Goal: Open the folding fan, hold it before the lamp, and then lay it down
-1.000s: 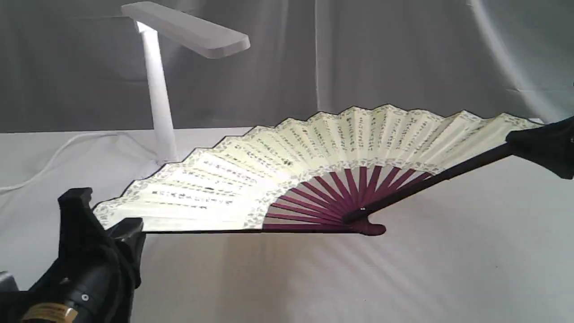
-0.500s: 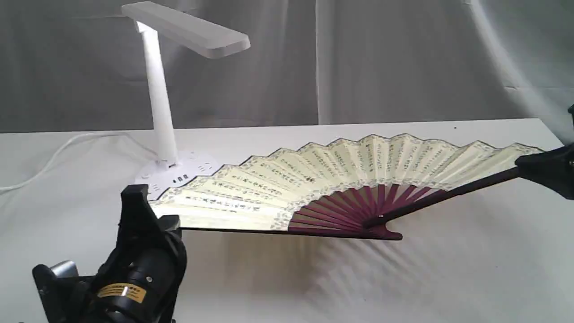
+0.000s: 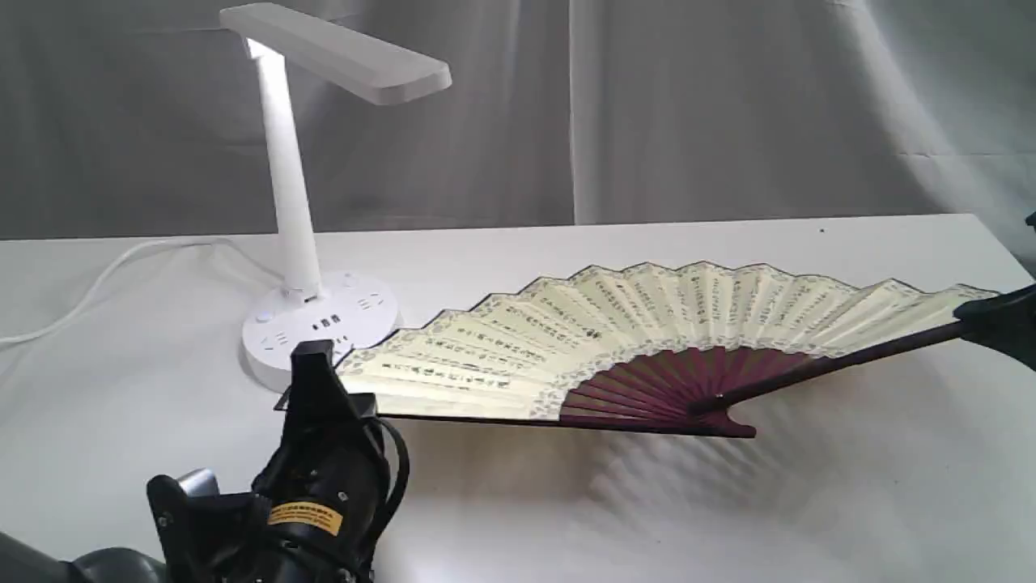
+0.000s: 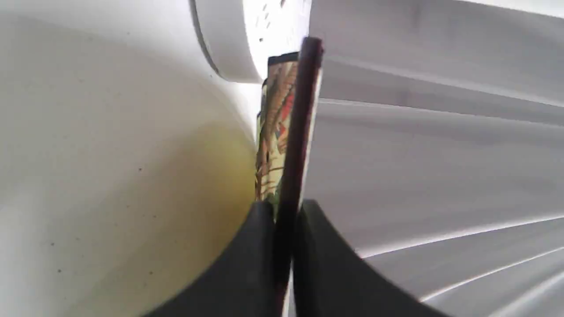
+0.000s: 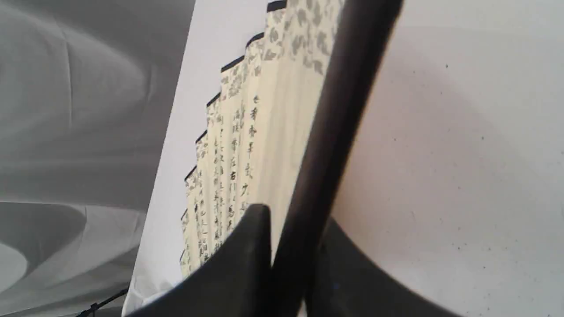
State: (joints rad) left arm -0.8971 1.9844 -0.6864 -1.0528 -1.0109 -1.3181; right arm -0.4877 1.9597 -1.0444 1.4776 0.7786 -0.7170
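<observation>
fanning wide, the folding fan (image 3: 631,324) ends just beside the lamp (image 3: 293,227) base.

A folding fan (image 3: 647,324) is held spread open above the table across the middle and right of the frame, nearly flat, its right end slightly raised. It has cream pleats, black calligraphy columns, a grey floral border and maroon ribs. Its left tip is just beside the socketed round base of a white desk lamp (image 3: 290,202), which stands at upper left.

folding fan (image 3: 647,324) calligraphy unreadable, yellow label (image 3: 303,517) unreadable
</observation>
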